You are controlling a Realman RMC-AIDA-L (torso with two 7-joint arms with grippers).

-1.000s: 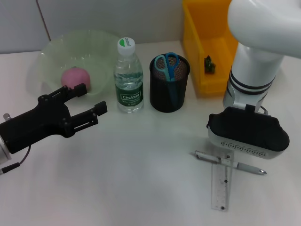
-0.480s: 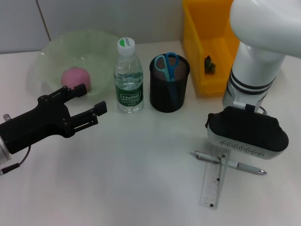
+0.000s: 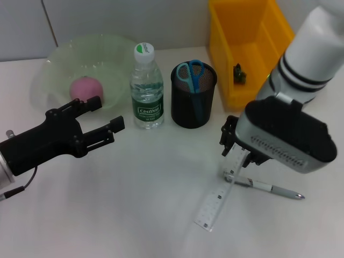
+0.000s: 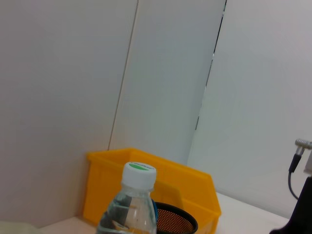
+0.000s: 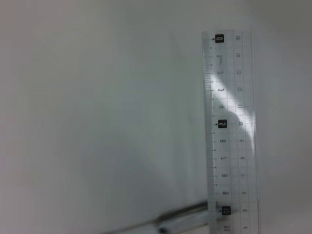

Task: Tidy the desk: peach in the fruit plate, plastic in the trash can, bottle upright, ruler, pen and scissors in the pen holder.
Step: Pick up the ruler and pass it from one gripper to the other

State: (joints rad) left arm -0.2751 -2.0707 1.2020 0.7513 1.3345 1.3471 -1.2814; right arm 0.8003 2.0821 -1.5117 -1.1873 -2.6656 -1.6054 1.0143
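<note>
Right tool (image 3: 234, 144) of mine is clamped on the ruler (image 3: 219, 196), which slants down to the surface (image 3: 145, 188) across the pen (image 3: 269, 187). Left tool (image 3: 105, 119), fingers apart, hovers near the bottle (image 3: 146, 88), which stands upright beside the holder (image 3: 193, 102).

White desk (image 3: 150, 204), grey wall panels (image 4: 165, 78)

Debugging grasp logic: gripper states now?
Left gripper: open, empty, near the fruit plate.
Right gripper: shut on the ruler, lifting it.
</note>
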